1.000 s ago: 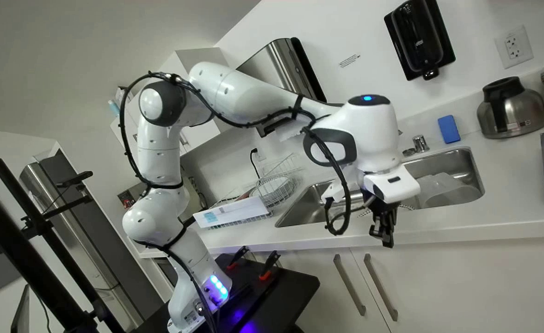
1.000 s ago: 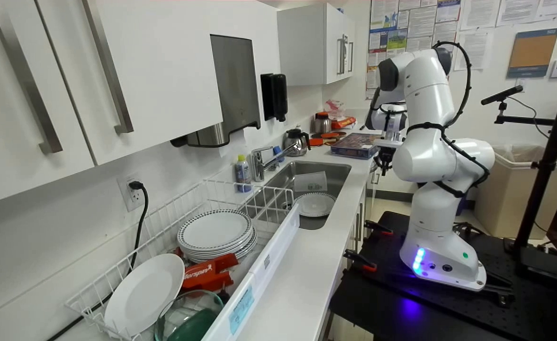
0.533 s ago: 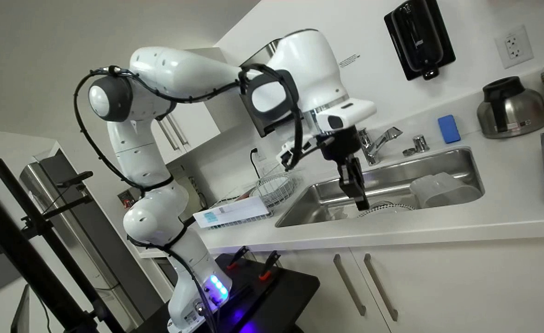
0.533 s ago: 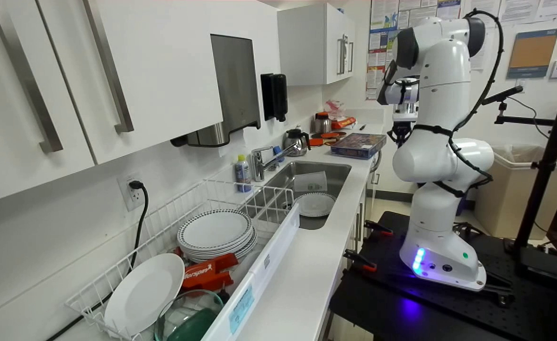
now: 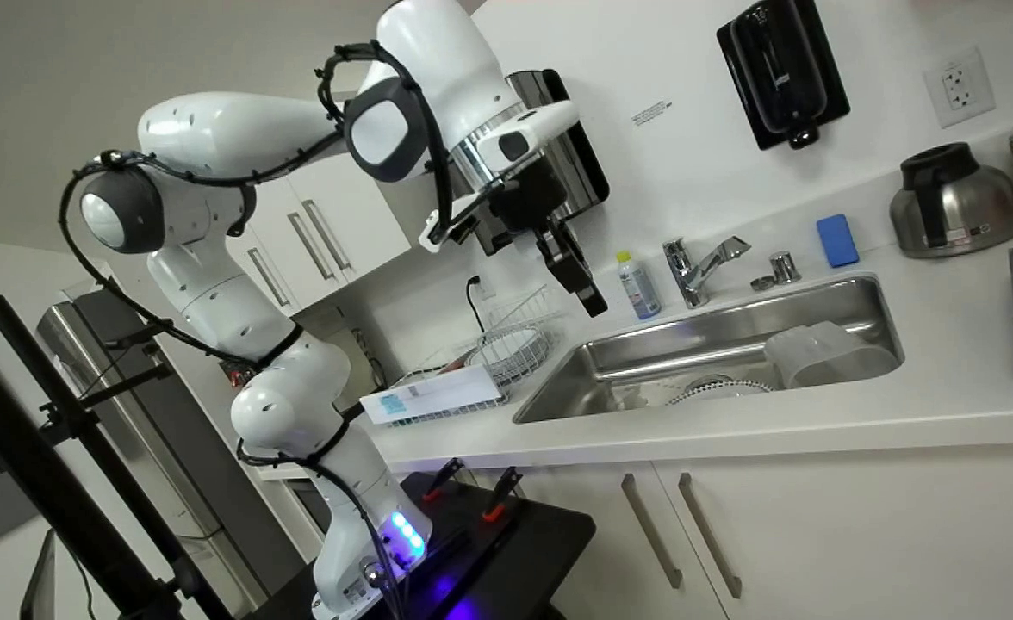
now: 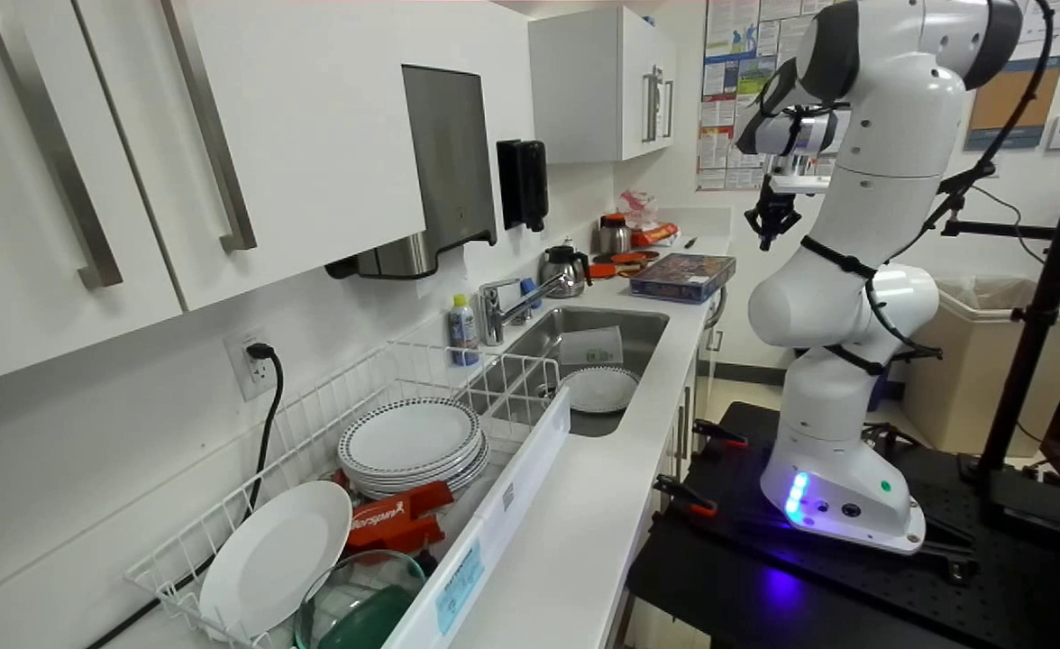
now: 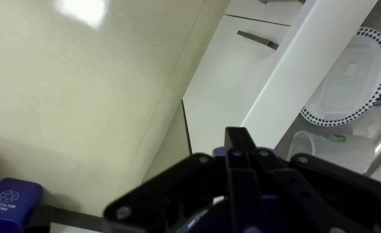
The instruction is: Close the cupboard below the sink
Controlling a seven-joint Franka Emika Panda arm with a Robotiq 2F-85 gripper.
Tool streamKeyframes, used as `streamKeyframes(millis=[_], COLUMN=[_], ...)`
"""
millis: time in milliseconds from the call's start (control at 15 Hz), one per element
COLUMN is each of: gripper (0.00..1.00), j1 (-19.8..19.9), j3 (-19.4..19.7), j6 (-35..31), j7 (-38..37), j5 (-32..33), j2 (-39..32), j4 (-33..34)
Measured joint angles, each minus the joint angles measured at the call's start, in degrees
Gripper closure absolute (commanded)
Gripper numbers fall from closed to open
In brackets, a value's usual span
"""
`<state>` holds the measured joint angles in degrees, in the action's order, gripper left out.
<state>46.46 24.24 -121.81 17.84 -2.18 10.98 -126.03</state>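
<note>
The cupboard (image 5: 885,525) is a white base cabinet with flat doors and vertical silver bar handles. Its two visible doors look flush in an exterior view, and a door also shows in the wrist view (image 7: 216,87). The steel sink (image 5: 834,301) lies in the counter above it and holds a dotted-rim plate (image 5: 722,389) and a translucent container (image 5: 825,357). My gripper (image 5: 591,297) is raised above counter height, away from the doors. It also shows in an exterior view (image 6: 767,236). In the wrist view its fingers (image 7: 239,136) are together with nothing between them.
A black table (image 6: 719,577) with clamps (image 6: 688,496) carries the arm beside the cabinets. A dish rack (image 6: 458,361) with plates, a chrome tap (image 5: 696,271), a steel pot (image 5: 954,202) and a box (image 6: 683,277) are on the counter. A blue bin (image 7: 10,204) stands on the floor.
My gripper has risen from in front of the counter edge, moving up and left in one exterior view, up and slightly right in another. The cupboard doors look unchanged.
</note>
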Motion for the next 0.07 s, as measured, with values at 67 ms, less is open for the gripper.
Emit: streamKeyframes(millis=[67], gripper=[1.0], j1=[-0.46], j3=[0.38], j6=[0.44], j7=[0.9], j5=[0.0], j2=[1.25], j4=[-0.67])
